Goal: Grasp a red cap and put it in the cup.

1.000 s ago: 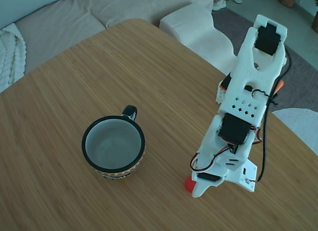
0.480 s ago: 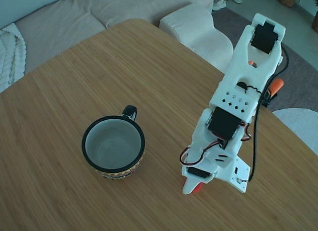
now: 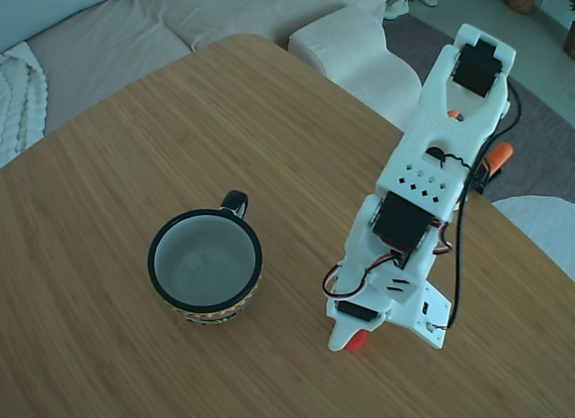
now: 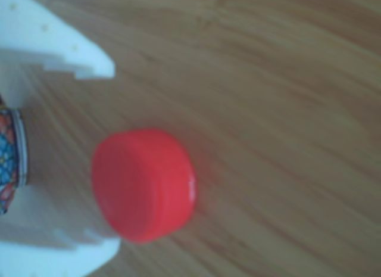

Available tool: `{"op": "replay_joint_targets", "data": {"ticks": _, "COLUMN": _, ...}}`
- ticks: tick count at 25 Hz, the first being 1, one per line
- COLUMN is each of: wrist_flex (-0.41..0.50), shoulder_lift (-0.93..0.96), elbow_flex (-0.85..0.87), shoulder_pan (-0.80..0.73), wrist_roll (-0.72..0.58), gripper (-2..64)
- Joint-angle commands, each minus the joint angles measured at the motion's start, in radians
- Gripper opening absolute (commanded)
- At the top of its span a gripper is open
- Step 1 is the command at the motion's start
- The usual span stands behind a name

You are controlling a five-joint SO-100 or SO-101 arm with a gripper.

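The red cap point(image 4: 143, 184) lies flat on the wooden table, between the two white fingers point(image 4: 59, 44) of my gripper point(image 4: 113, 158), which stands open around it. The lower finger is very close to the cap; contact cannot be told. In the fixed view the gripper point(image 3: 350, 338) points down at the table, and only a sliver of the red cap point(image 3: 358, 341) shows beside the white fingertip. The cup point(image 3: 205, 266), black-rimmed and empty, stands to the left of the gripper. A strip of the cup's patterned band point(image 4: 7, 152) shows at the left edge of the other view.
The white arm point(image 3: 422, 184) leans in from the table's right edge, where an orange clamp point(image 3: 498, 155) holds its base. A beige sofa point(image 3: 135, 31) and a white cushion point(image 3: 359, 54) lie beyond the far table edge.
The arm swung left and settled over the cap. The cap, earlier showing left of the white fingertip, now peeks out on its right. The cup has not moved.
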Motion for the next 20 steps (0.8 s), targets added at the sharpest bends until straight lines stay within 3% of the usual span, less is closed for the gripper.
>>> {"op": "replay_joint_targets", "data": {"ticks": 1, "wrist_flex": -0.005, "shoulder_lift": 0.026, "elbow_flex": -0.023, "shoulder_pan": -0.014, "wrist_roll": -0.003, "gripper": 31.1}}
{"op": "replay_joint_targets", "data": {"ticks": 20, "wrist_flex": -0.005, "shoulder_lift": 0.015, "elbow_flex": -0.023, "shoulder_pan": -0.032, "wrist_roll": 0.006, "gripper": 30.3}}
